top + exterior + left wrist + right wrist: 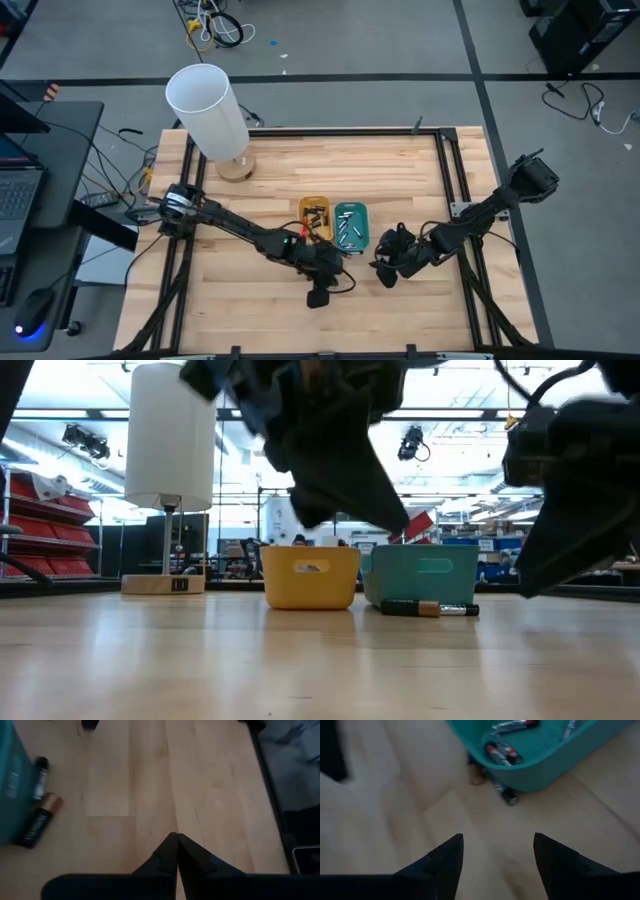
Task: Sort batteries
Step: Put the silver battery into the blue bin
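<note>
Presently, the left gripper [176, 851] hangs over bare wood with its two dark fingers pressed together and nothing between them, which I judge a pause between picks; the two loose cylindrical batteries [37, 817], one black with a copper end and one slimmer, lie on the pale wooden table [200, 780] ahead of it and off to one side, touching the outer wall of the teal rectangular plastic tray [10, 785]. The yellow rectangular plastic tray [315, 212] sits just beside the teal one, apparently one cell size per tray. The right gripper [497, 852] stands spread and empty, those loose cells lying ahead of its tips.
</note>
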Controlling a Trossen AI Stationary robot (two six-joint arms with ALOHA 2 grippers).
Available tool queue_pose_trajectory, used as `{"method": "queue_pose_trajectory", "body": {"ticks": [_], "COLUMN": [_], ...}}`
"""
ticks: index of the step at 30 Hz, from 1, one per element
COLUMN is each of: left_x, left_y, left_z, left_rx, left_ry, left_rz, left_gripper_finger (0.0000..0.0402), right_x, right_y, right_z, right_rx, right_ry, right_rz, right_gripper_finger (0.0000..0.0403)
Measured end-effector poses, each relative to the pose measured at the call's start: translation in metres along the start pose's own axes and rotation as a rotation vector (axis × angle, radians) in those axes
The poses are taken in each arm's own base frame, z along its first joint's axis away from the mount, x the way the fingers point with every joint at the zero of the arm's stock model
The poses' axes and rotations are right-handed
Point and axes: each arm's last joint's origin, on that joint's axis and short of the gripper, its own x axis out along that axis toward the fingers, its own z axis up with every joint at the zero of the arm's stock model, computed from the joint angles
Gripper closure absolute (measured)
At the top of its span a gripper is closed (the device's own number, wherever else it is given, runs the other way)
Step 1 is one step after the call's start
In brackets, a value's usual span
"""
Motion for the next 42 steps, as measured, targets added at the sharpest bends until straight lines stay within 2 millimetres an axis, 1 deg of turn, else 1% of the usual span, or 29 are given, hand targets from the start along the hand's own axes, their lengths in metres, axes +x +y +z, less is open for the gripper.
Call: {"method": "queue_pose_trajectory", "body": {"ticks": [5, 10, 12, 15, 18, 24, 30, 36, 42], "left_x": [-0.017, -0.037, -0.042, -0.045, -0.047, -0.048, -0.053, -0.057, -0.064], "left_y": [-0.007, -0.008, -0.006, -0.002, 0.000, 0.002, 0.013, 0.028, 0.030], "left_z": [0.028, 0.045, 0.045, 0.040, 0.038, 0.039, 0.040, 0.026, 0.015], "left_rx": [0.097, 0.130, 0.140, 0.134, 0.123, 0.090, 0.036, -0.034, -0.089], "left_ry": [0.040, 0.110, 0.161, 0.228, 0.258, 0.268, 0.267, 0.310, 0.290], "left_rz": [0.104, 0.233, 0.274, 0.302, 0.314, 0.287, 0.311, 0.363, 0.372], "left_gripper_finger": [0.0386, 0.0385, 0.0385, 0.0385, 0.0385, 0.0385, 0.0385, 0.0384, 0.0384], "right_x": [0.019, 0.033, 0.035, 0.034, 0.032, 0.032, 0.036, 0.041, 0.045], "right_y": [-0.002, 0.000, 0.000, 0.000, 0.000, -0.003, -0.006, -0.012, -0.019], "right_z": [-0.006, -0.010, -0.010, -0.010, -0.007, 0.002, 0.011, 0.025, 0.038], "right_rx": [-0.072, -0.052, -0.047, -0.085, -0.125, -0.227, -0.295, -0.330, -0.349], "right_ry": [0.009, -0.048, -0.056, -0.058, -0.058, -0.033, -0.016, -0.024, -0.024], "right_rz": [-0.024, -0.055, -0.056, -0.056, -0.046, -0.031, -0.003, 0.013, 0.025], "right_gripper_finger": [0.0167, 0.0167, 0.0169, 0.0169, 0.0170, 0.0169, 0.0170, 0.0171, 0.0171]}}
